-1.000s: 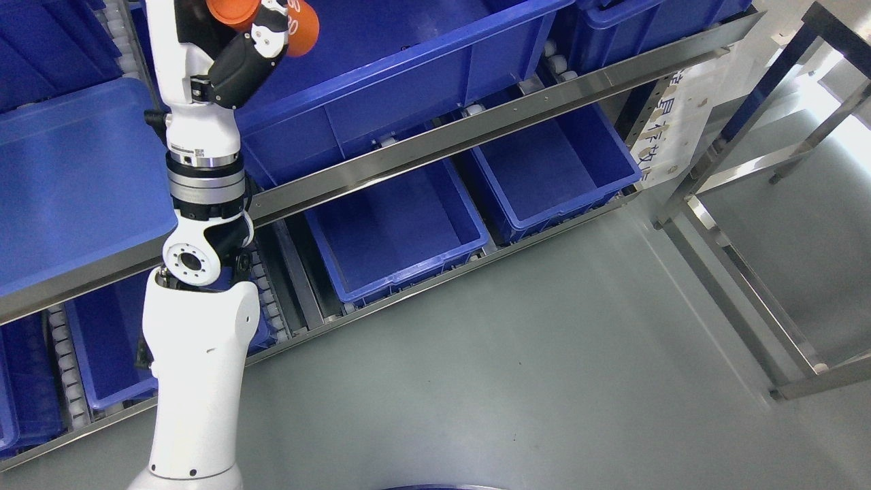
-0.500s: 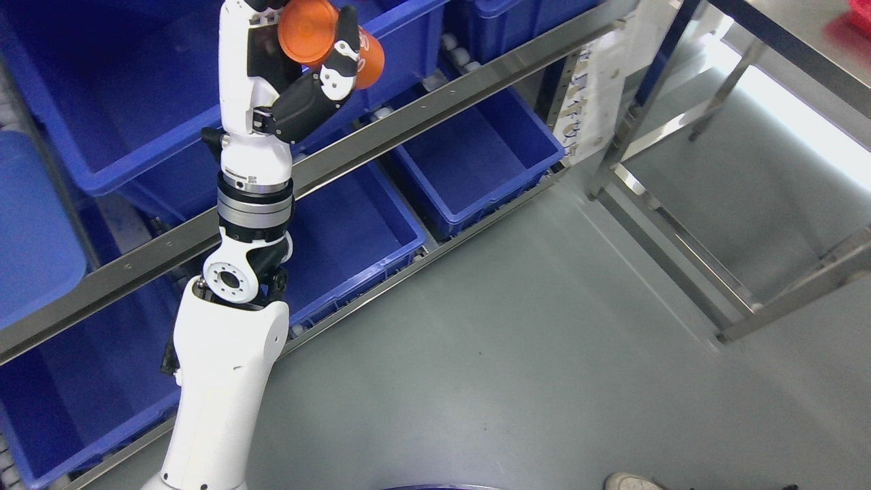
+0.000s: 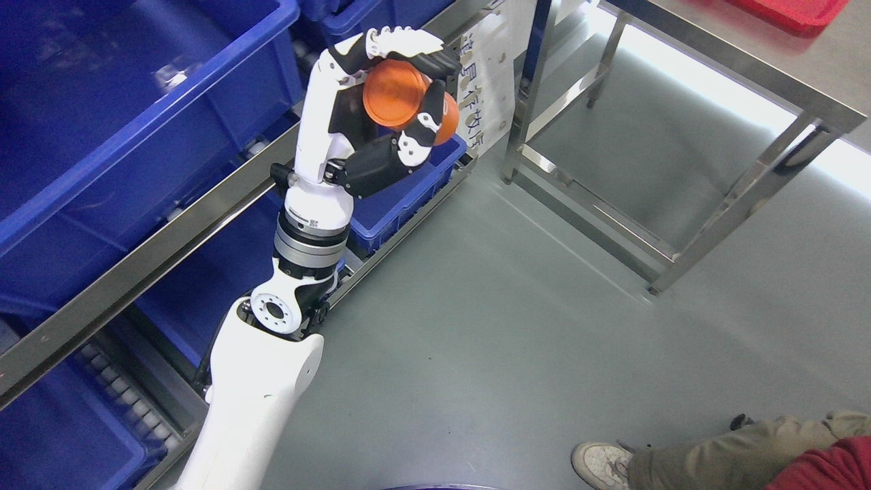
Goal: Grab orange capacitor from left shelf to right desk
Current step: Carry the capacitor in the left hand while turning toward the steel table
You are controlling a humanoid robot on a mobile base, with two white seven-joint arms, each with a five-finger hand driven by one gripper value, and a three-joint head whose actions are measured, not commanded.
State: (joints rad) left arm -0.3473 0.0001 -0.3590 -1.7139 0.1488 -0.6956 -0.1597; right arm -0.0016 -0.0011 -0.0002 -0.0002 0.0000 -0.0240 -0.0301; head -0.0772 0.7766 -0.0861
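Note:
My left hand (image 3: 401, 95) is raised in the upper middle of the head view, its fingers and thumb wrapped around the orange capacitor (image 3: 397, 103), a short orange cylinder whose flat end faces the camera. The hand hangs in the air near the right end of the shelf (image 3: 204, 224), over a small blue bin (image 3: 401, 194). The steel desk (image 3: 721, 61) stands at the upper right, apart from the hand. My right arm does not show.
Large blue bins (image 3: 122, 102) fill the shelf on the left. A white sign (image 3: 486, 75) hangs at the shelf's end. A red tray (image 3: 789, 10) lies on the desk. A person's shoe (image 3: 602, 463) and trouser leg (image 3: 735, 452) show at the bottom right. Grey floor (image 3: 510, 327) spreads between.
The camera has swung right: shelf and bins slid left, the desk came into view. My left hand, still holding the capacitor, now sits lower and further right in the picture. A person's leg appeared.

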